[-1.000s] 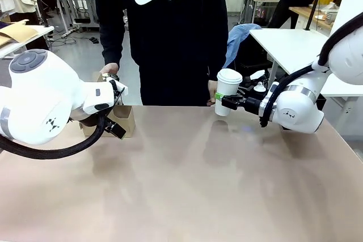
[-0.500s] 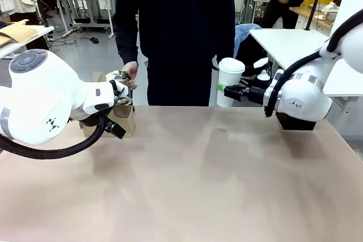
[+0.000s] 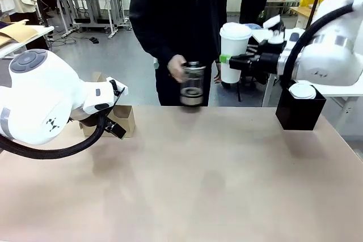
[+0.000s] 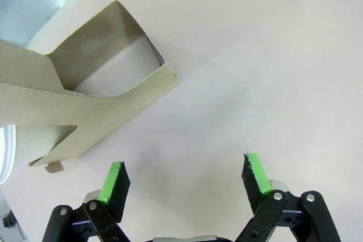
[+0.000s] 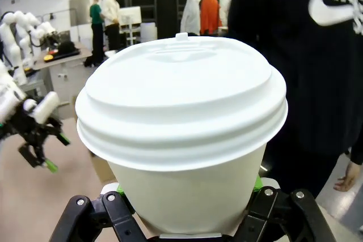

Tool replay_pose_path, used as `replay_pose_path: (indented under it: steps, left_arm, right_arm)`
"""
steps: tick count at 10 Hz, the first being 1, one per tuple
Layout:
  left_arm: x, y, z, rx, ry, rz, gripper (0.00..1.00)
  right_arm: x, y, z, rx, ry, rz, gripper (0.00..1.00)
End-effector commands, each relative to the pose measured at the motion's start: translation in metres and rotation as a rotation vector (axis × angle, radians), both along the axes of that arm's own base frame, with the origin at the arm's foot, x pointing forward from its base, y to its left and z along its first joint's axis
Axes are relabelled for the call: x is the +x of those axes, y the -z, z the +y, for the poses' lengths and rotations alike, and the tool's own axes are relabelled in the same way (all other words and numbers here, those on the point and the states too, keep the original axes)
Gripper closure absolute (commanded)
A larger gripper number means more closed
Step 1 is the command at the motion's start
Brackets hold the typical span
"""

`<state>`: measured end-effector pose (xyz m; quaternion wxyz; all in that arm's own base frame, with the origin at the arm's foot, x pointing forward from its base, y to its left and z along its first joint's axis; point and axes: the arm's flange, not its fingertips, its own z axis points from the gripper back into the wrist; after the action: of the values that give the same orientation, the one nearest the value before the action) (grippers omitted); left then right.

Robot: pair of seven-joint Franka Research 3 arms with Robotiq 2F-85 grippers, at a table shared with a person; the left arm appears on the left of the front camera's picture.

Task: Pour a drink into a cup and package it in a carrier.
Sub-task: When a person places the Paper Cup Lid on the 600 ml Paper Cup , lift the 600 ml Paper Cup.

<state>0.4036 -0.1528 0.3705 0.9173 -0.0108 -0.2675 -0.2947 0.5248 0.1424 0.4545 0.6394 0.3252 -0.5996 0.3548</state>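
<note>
Front view: right gripper (image 3: 226,59) clamps tall white lidded paper cup (image 3: 234,46), high at far right — left gripper (image 4: 184,177) gapes near brown cardboard carrier (image 3: 126,118), far left; a hand (image 3: 176,67) holds the glass French press (image 3: 192,83).

Two white paper cups are counted, and one white plastic lid (image 3: 235,30) is seen on each. A third white lid (image 3: 302,90) is found on one black box (image 3: 299,111), so three lids are counted in all. One glass French press (image 3: 193,85) and one brown cardboard carrier (image 3: 123,120) are seen. Two white robot arms are counted, the left arm (image 3: 39,103) and the right arm (image 3: 332,60), with two grippers: the left gripper (image 4: 185,173) and the right gripper (image 3: 229,60). Two green pads (image 4: 113,178) are shown on the left one. One person (image 3: 176,15) is counted at one table (image 3: 198,179), with two hands: one hand (image 3: 177,68) and the other hand (image 5: 346,181).
</note>
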Motion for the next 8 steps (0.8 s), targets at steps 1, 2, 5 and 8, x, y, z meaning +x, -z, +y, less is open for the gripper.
replay_pose_path:
  steps: [1,2,5,8]
  left_arm:
    - [0.000,0.000,0.001,-0.003,-0.001,0.001,0.00]
    - [0.000,0.000,0.001,-0.003,-0.001,0.001,0.00]
    - [0.000,0.000,0.001,-0.003,-0.001,0.001,0.00]
    - [0.000,0.000,0.001,-0.003,-0.001,0.001,0.00]
  right_arm:
    - [-0.032,-0.038,0.006,-0.015,-0.019,0.014,0.19]
    - [-0.043,-0.052,0.006,0.002,-0.030,0.008,0.19]
    - [-0.053,-0.066,0.001,0.028,-0.043,0.018,0.19]
    - [-0.054,-0.066,0.007,0.016,-0.027,-0.019,0.19]
